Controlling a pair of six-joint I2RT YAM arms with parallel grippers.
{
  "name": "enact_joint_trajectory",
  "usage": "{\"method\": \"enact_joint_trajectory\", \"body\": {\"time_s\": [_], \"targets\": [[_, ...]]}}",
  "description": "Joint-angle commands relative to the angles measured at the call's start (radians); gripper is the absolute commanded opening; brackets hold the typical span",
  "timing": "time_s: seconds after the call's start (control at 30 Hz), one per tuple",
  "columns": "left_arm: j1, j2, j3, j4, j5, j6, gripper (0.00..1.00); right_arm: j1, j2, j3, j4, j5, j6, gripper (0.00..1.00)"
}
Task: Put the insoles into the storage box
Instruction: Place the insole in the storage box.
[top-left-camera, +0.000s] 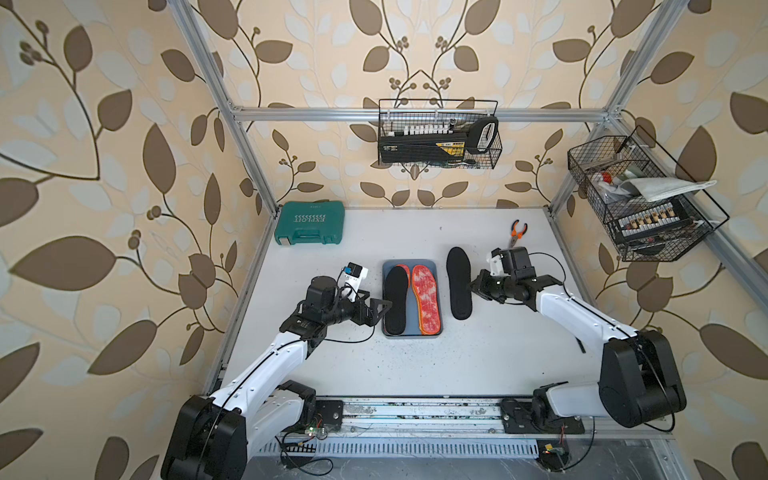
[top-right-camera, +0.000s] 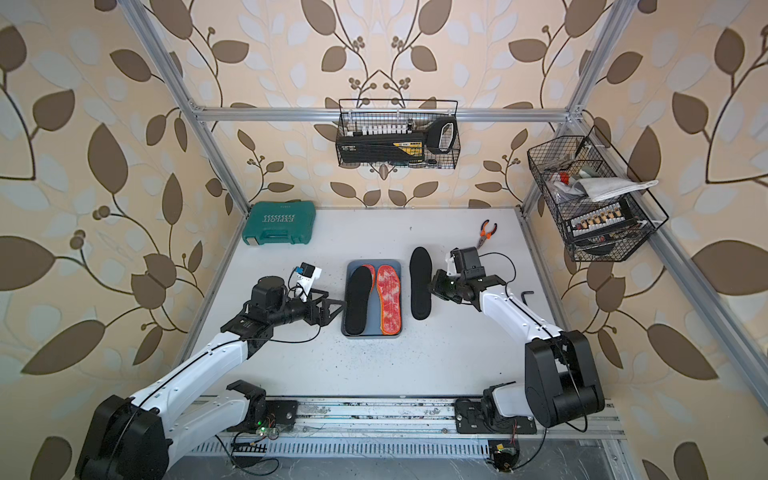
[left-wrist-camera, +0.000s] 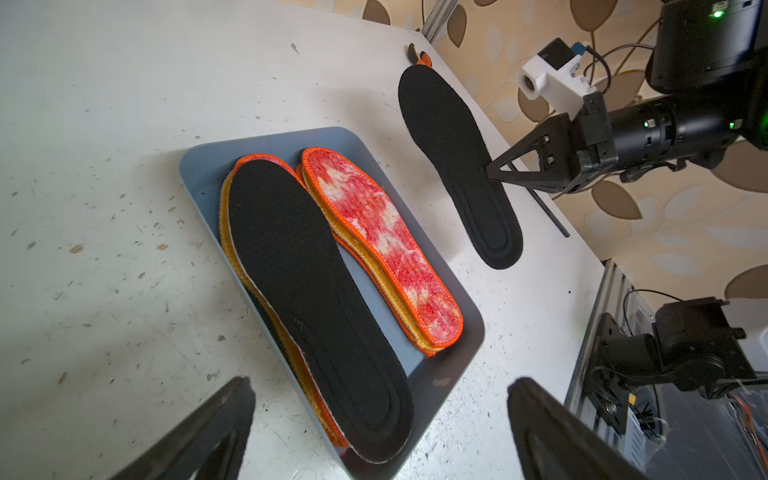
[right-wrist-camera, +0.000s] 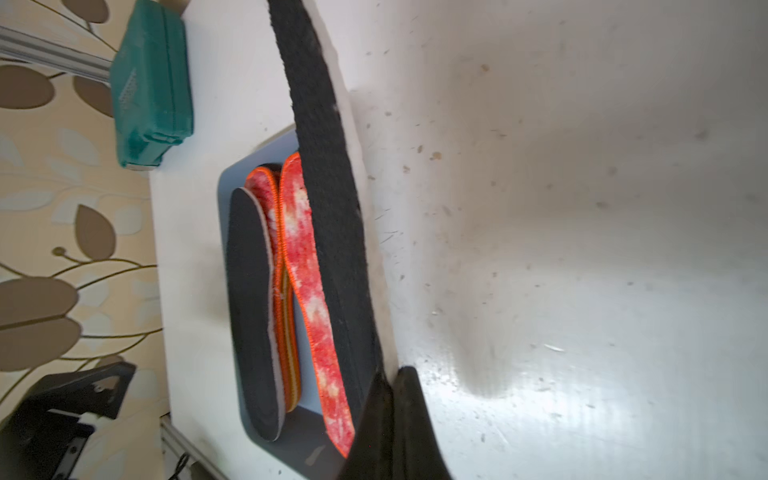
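Two robot arms reach in from the near edge of a white table (top-left-camera: 415, 374). Most of the job looks done: the blue-grey storage box (top-left-camera: 412, 335) holds two stacks of insoles (top-left-camera: 426, 299), black topping one, red-white the other, yellow edges beneath. One black insole (top-left-camera: 458, 286) lies outside, just beside the box. The right gripper (top-left-camera: 473, 286) is clamped on its side edge, seemingly lifting it. The left gripper (left-wrist-camera: 380, 390) hovers spread wide and empty by the box's opposite side.
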Motion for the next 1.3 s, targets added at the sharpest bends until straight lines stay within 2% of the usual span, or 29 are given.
{"method": "enact_joint_trajectory", "body": {"time_s": [0.0,0.33,0.7,1.27], "targets": [[-0.007,-0.022,0.004,-0.012,-0.053,0.023,0.99,0.056,0.024,0.004,0.109,-0.076,0.115,0.00],[-0.008,-0.013,0.005,-0.013,-0.069,0.019,0.99,0.192,0.153,-0.002,0.316,-0.090,0.250,0.00],[-0.008,-0.011,0.006,-0.018,-0.077,0.022,0.99,0.195,0.247,0.012,0.303,-0.084,0.197,0.00],[-0.007,-0.008,0.010,-0.027,-0.071,0.021,0.99,0.191,0.236,-0.025,0.236,-0.050,0.126,0.00]]}}
